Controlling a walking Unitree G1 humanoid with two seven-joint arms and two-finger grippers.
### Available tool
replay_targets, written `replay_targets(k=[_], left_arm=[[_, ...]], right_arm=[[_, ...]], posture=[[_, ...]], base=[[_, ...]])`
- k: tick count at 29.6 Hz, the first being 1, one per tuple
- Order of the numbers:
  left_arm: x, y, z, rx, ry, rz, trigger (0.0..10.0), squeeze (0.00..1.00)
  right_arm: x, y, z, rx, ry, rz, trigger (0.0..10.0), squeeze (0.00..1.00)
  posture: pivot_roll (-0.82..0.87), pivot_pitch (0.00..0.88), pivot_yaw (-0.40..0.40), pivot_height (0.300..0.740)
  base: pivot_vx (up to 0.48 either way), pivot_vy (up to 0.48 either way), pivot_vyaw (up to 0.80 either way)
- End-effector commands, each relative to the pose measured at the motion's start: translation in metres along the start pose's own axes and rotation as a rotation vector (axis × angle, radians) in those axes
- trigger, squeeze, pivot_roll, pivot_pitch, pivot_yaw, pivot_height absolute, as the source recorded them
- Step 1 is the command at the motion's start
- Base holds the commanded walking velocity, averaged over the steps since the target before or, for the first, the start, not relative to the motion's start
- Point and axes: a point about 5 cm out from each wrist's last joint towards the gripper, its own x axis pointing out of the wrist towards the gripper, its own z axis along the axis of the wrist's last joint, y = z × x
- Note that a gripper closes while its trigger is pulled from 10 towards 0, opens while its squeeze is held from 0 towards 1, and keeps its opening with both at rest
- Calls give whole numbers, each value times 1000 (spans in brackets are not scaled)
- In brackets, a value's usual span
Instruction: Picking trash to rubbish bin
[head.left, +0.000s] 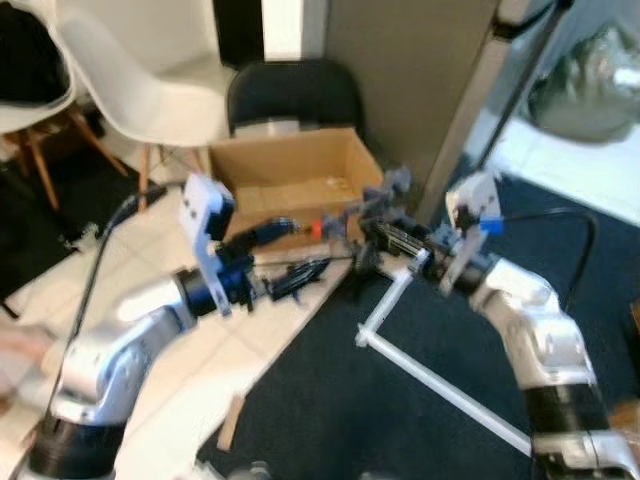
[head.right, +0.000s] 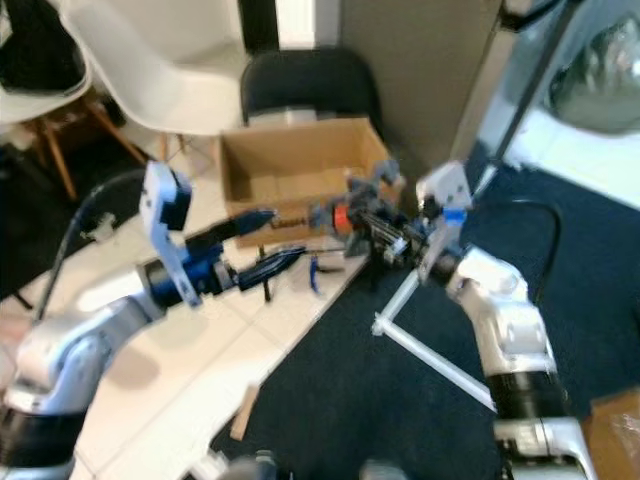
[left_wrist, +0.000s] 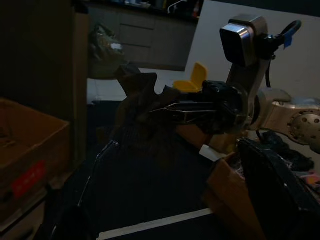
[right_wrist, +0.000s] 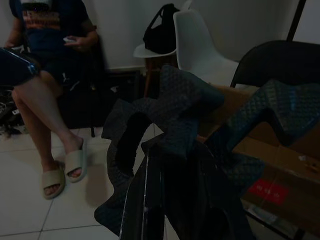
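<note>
An open cardboard box (head.left: 290, 180) stands on a black chair where white tiles meet dark carpet. My right gripper (head.left: 368, 232) reaches in from the right to the box's near right corner. It is shut on a dark grey spiky piece of trash (head.left: 392, 186), whose textured points stick out around the fingers. The left wrist view catches the same trash (left_wrist: 140, 100) held out by the right gripper (left_wrist: 200, 107). My left gripper (head.left: 290, 252) hovers in front of the box, pointing right, open and holding nothing.
The black chair's back rises behind the box, with white chairs (head.left: 150, 60) to its left. A white rod frame (head.left: 430, 380) lies on the carpet beside a grey pillar (head.left: 420, 90). A cardboard scrap (head.left: 230, 420) lies nearby. A person (right_wrist: 50, 75) sits opposite.
</note>
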Motion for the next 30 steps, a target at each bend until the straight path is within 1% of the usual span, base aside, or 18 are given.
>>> replay_targets(k=[1, 30], left_arm=[[2, -1, -3, -1, 10, -11, 10000, 0], [2, -1, -4, -4, 5, -7, 10000, 0]], right_arm=[[-3, -1, -3, -4, 13, -8, 10000, 0], [-3, 0, -4, -10, 25, 1, 10000, 0]], posture=[[-38, 0, -16, 740], [-34, 0, -22, 740]], base=[[341, 0, 0], [343, 0, 0]])
